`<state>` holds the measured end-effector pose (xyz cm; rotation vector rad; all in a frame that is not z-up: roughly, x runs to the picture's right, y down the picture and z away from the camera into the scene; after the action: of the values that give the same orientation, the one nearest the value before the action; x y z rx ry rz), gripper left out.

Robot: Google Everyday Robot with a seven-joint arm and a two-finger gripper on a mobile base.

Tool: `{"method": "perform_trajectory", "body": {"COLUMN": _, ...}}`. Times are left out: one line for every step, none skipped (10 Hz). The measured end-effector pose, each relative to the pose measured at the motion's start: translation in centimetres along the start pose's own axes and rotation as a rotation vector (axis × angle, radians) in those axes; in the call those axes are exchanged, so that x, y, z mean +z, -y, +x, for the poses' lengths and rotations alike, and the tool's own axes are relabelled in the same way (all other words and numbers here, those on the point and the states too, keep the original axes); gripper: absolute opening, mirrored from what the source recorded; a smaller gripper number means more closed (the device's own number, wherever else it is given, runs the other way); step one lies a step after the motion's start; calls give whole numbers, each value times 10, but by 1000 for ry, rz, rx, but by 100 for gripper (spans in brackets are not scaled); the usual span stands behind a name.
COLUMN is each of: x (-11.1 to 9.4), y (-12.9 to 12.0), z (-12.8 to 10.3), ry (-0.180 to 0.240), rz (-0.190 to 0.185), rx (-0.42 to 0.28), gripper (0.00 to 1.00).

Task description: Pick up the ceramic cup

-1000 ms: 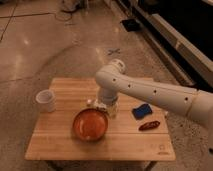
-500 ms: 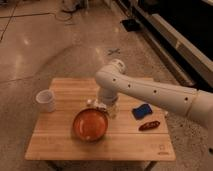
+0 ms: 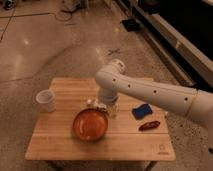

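Note:
The white ceramic cup [image 3: 46, 100] stands upright near the left edge of the wooden table [image 3: 60, 145]. My gripper [image 3: 98, 106] hangs at the table's middle, just above the far rim of the orange-brown bowl [image 3: 90, 125], well to the right of the cup. The white arm [image 3: 150, 92] reaches in from the right.
A blue object [image 3: 141, 110] and a small dark red object [image 3: 149, 125] lie on the right part of the table. The table stands on a polished speckled floor. A dark wall or counter runs along the right side.

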<state>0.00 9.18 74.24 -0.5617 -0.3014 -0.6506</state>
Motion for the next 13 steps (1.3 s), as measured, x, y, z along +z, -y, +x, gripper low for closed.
{"method": "perform_trajectory", "body": {"x": 0, "y": 0, "z": 0, "ry": 0, "rz": 0, "rx": 0, "gripper": 65}}
{"method": "perform_trajectory", "body": {"x": 0, "y": 0, "z": 0, "ry": 0, "rz": 0, "rx": 0, "gripper": 65}}
{"method": "perform_trajectory", "body": {"x": 0, "y": 0, "z": 0, "ry": 0, "rz": 0, "rx": 0, "gripper": 65}}
{"method": "perform_trajectory", "body": {"x": 0, "y": 0, "z": 0, "ry": 0, "rz": 1, "rx": 1, "gripper": 65}}
{"method": "perform_trajectory", "body": {"x": -1, "y": 1, "z": 1, "ry": 0, "rz": 1, "rx": 2, "gripper": 65}}
{"method": "perform_trajectory", "body": {"x": -1, "y": 3, "z": 2, "ry": 1, "rz": 0, "rx": 0, "gripper": 65}}
{"method": "perform_trajectory", "body": {"x": -3, "y": 23, "z": 0, "ry": 10, "rz": 11, "rx": -20, "gripper": 65}}
{"method": "perform_trajectory", "body": {"x": -3, "y": 45, "z": -6, "ry": 19, "rz": 22, "rx": -48, "gripper": 65}}
{"method": "perform_trajectory", "body": {"x": -2, "y": 63, "z": -13, "ry": 27, "rz": 28, "rx": -76, "gripper": 65}}
{"method": "perform_trajectory", "body": {"x": 3, "y": 92, "z": -27, "ry": 40, "rz": 33, "rx": -130, "gripper": 65}}
{"method": "perform_trajectory", "body": {"x": 5, "y": 105, "z": -36, "ry": 49, "rz": 33, "rx": -160, "gripper": 65}}
{"method": "perform_trajectory", "body": {"x": 11, "y": 123, "z": -51, "ry": 64, "rz": 32, "rx": -207, "gripper": 65}}
{"method": "perform_trajectory", "body": {"x": 14, "y": 136, "z": -64, "ry": 76, "rz": 31, "rx": -244, "gripper": 65}}
